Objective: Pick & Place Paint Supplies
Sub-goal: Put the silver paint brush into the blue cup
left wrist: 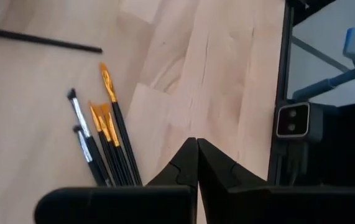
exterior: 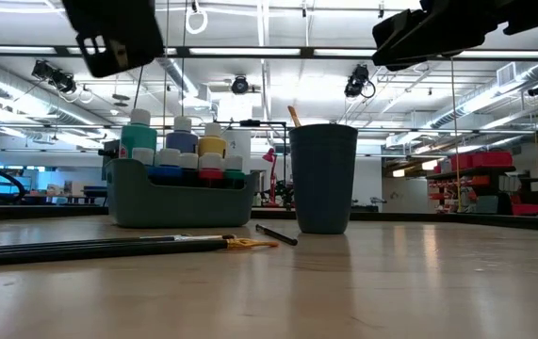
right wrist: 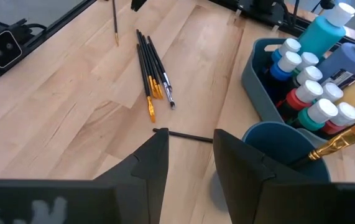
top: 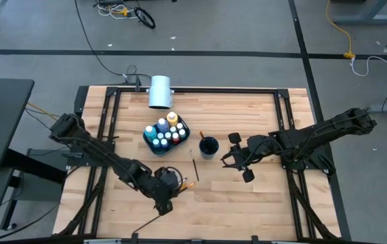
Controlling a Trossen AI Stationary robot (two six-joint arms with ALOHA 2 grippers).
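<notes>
A bundle of several thin dark-handled paintbrushes (left wrist: 106, 140) with orange and grey tips lies flat on the wooden table (top: 247, 203); it also shows in the high view (top: 181, 184). My left gripper (left wrist: 196, 163) hangs shut just beside and above the bundle (top: 165, 205), holding nothing. One dark brush (right wrist: 183, 135) lies alone between the bundle and a dark cup (top: 208, 146). An orange-tipped brush (right wrist: 345, 137) stands tilted in the cup. Small paint bottles (right wrist: 314, 93) stand in a grey bin (top: 166, 134). My right gripper (right wrist: 189, 155) waits open, right of the cup (top: 228, 161).
A large white cylinder (top: 159, 91) lies at the table's far edge behind the bin. Another thin brush (right wrist: 115, 25) lies beyond the bundle, near my left gripper. A black frame rail with a small camera (left wrist: 292, 119) runs along the near edge. Bare wood spreads right of the cup.
</notes>
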